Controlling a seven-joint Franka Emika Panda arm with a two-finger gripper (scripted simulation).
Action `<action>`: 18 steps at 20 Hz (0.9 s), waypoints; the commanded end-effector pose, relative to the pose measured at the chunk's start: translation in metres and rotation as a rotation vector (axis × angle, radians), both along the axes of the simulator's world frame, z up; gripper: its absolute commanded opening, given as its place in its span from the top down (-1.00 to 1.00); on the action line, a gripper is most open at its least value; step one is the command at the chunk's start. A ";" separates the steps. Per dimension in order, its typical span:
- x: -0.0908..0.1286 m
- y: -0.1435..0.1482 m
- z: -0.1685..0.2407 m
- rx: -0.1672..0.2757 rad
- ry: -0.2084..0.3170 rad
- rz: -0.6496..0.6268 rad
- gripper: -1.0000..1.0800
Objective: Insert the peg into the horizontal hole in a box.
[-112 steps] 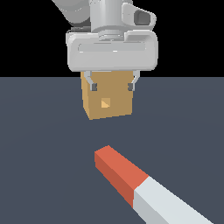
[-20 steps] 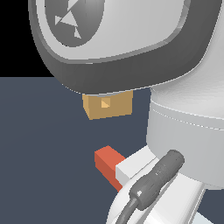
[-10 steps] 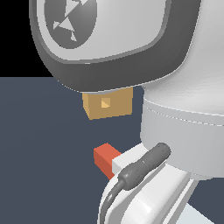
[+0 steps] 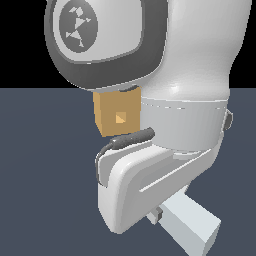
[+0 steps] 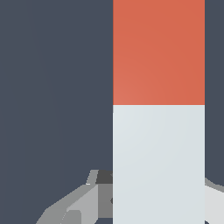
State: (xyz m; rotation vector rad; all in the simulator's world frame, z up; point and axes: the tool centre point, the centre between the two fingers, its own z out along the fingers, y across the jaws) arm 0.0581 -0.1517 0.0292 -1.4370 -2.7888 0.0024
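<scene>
Since half a second earlier our arm had moved toward the box, now hiding the peg's red half in the exterior view. Our gripper straddled the peg at its white half; whether clamped, we could not tell. Insertion remained: the peg and the box's hole stood well apart.

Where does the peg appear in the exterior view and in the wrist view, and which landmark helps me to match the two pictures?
Exterior view: only the light grey-white end of the peg shows, low and toward the exterior view's right, coming out from behind the arm; its red half is hidden.
Wrist view: the peg fills a wide band, with both its red and grey-white halves visible.
Shared landmark: the peg's grey-white half, seen against the dark floor in both views.
</scene>
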 end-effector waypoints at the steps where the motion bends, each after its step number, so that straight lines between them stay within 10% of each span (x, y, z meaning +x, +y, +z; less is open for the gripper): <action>1: -0.004 0.019 0.006 0.000 -0.004 -0.023 1.00; 18: -0.028 0.164 0.037 -0.001 -0.004 -0.206 1.00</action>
